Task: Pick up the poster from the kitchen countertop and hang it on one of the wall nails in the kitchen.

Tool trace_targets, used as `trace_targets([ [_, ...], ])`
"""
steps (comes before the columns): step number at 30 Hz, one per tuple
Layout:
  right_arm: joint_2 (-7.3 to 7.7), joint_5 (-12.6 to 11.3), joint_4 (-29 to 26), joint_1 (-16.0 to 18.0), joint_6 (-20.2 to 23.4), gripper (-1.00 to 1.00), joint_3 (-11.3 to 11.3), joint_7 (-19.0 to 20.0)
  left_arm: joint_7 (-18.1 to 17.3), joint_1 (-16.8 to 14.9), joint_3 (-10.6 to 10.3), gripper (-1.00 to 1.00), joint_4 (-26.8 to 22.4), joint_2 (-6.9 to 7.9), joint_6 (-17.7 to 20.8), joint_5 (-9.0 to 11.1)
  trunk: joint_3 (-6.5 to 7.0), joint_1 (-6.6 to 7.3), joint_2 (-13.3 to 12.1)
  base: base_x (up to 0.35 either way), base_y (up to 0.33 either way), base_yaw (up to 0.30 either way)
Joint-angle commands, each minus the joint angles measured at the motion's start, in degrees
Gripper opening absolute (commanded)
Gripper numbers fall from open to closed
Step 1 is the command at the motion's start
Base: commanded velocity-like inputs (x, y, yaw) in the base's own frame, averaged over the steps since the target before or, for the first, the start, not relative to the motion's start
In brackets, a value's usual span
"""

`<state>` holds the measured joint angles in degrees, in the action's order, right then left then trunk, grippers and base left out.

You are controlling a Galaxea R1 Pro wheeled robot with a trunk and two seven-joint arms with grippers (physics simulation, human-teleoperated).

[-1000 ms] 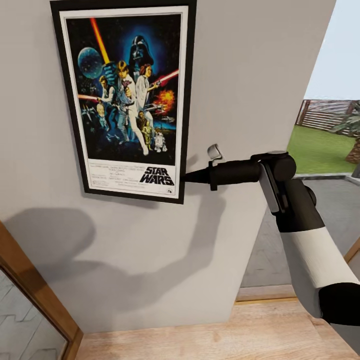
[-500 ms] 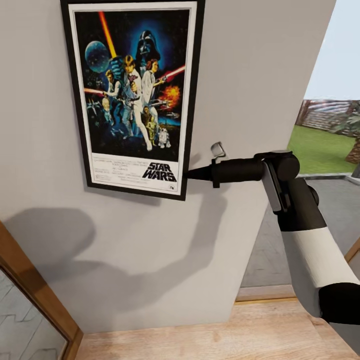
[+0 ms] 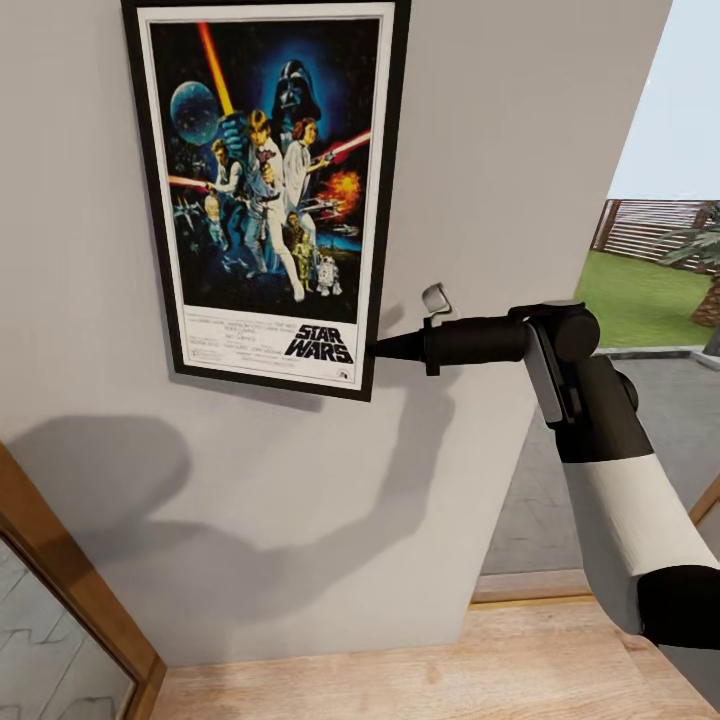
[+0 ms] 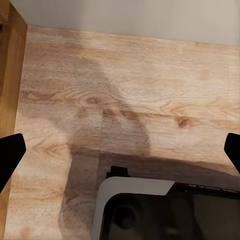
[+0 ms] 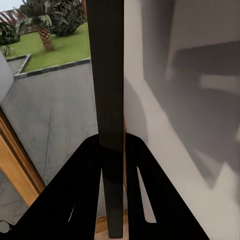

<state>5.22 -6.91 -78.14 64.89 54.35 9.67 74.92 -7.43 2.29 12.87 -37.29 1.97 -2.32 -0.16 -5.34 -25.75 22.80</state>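
Observation:
The Star Wars poster (image 3: 265, 190) stands upright and flat against the pale grey wall (image 3: 500, 150), its top edge cut off by the head view. My right gripper (image 3: 378, 350) is shut on the poster's black frame at the lower right side. In the right wrist view that frame edge (image 5: 110, 100) runs as a dark strip between the two fingers (image 5: 85, 200) of the right gripper (image 5: 112, 145). No wall nail is visible; the poster covers that patch of wall. My left gripper (image 4: 120, 150) hangs open over the wood floor (image 4: 125, 75), holding nothing.
A wooden door frame (image 3: 60, 570) slants across the lower left. Wood flooring (image 3: 420, 680) meets the wall base. To the right the wall ends at an opening onto a paved area and lawn (image 3: 640, 300). The robot's base (image 4: 165, 210) sits under the left gripper.
The poster and my right gripper moved up and slightly right along the wall a second ago. Since half a second ago nothing has shifted.

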Motion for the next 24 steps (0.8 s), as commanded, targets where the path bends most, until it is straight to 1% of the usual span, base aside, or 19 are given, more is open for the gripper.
trace_targets([
  [1, 0.05, -0.38, 0.00, 0.06, 0.47, -1.00, 0.09, -0.12, -0.40, -0.01, 0.22, 1.00, -0.06, -0.03, -0.06, -0.02, -0.11, -0.04, 0.12, 0.000, 0.000, 0.000],
  [24, 0.05, -0.38, 0.00, 0.04, 0.40, -1.00, 0.16, -0.12, -0.40, -0.01, 0.22, 1.00, -0.06, -0.03, -0.06, -0.02, -0.11, -0.04, 0.12, 0.000, 0.000, 0.000],
])
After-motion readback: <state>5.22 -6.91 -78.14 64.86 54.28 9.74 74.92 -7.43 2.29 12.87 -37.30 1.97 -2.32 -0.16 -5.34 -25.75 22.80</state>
